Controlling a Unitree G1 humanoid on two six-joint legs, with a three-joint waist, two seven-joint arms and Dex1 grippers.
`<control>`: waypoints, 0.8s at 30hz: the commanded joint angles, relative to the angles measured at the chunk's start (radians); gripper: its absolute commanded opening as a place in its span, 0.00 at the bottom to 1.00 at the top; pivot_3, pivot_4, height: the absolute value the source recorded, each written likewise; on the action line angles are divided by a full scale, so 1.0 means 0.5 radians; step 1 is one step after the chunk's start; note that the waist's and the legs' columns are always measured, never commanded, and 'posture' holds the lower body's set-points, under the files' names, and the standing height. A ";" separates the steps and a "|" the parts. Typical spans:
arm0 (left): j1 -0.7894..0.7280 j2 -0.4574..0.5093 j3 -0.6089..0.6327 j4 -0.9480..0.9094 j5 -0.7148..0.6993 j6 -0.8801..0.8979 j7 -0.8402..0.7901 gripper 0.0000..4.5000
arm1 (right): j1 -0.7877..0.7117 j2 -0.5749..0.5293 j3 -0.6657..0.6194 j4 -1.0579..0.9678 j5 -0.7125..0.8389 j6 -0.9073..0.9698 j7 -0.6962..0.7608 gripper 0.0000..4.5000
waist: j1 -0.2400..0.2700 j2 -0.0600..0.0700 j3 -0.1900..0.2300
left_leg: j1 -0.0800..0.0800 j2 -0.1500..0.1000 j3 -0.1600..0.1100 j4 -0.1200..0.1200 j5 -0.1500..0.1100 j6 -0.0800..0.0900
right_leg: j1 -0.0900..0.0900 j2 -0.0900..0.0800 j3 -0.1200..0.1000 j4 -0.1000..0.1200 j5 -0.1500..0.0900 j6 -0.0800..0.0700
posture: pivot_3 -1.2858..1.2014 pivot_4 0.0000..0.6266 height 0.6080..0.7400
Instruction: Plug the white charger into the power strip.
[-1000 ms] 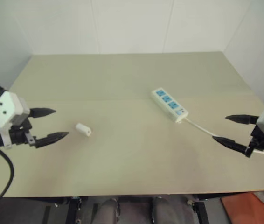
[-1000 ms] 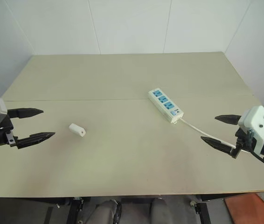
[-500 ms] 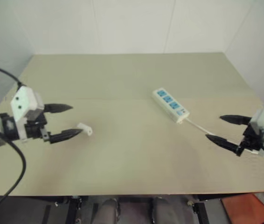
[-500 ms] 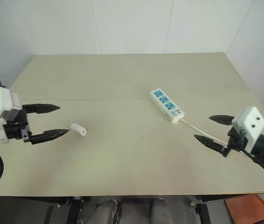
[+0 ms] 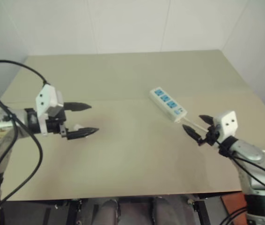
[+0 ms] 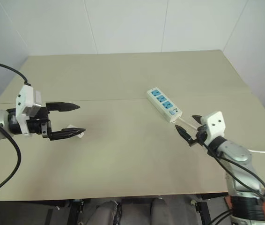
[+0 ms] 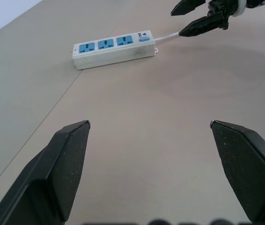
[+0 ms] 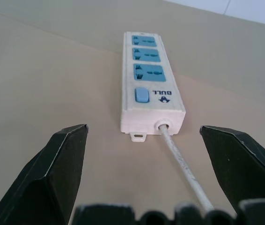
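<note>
The white charger (image 6: pixel 79 135) lies on the table left of centre, partly hidden by the lower finger of my left gripper (image 5: pixel 94 118). That gripper hovers open over it and holds nothing. The power strip (image 5: pixel 169 104) lies slantwise right of centre with its blue sockets facing up, and also shows in the wrist views (image 7: pixel 114 45) (image 8: pixel 150 89). My right gripper (image 5: pixel 192 122) is open just short of the strip's switch end, its fingers either side of the white cord (image 8: pixel 181 161). It holds nothing.
The beige table (image 5: pixel 137 154) has a seam running across its middle. White walls close off the far side and the right. The strip's cord (image 6: pixel 263 151) runs off past the table's right edge.
My left gripper has moved right, so its lower finger now covers part of the charger. My right gripper has swung left and lower, up to the strip's cord end. Both stayed open.
</note>
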 commanded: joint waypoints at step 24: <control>0.135 0.003 0.111 -0.122 -0.010 -0.043 0.010 1.00 | -0.691 -0.050 0.373 1.173 -0.263 -0.462 0.545 0.12 | -0.040 -0.001 -0.001 | 0.003 0.003 0.007 0.000 0.000 0.001 | -0.001 0.003 0.008 0.000 0.002 0.002 | 0.52 0.24 1.00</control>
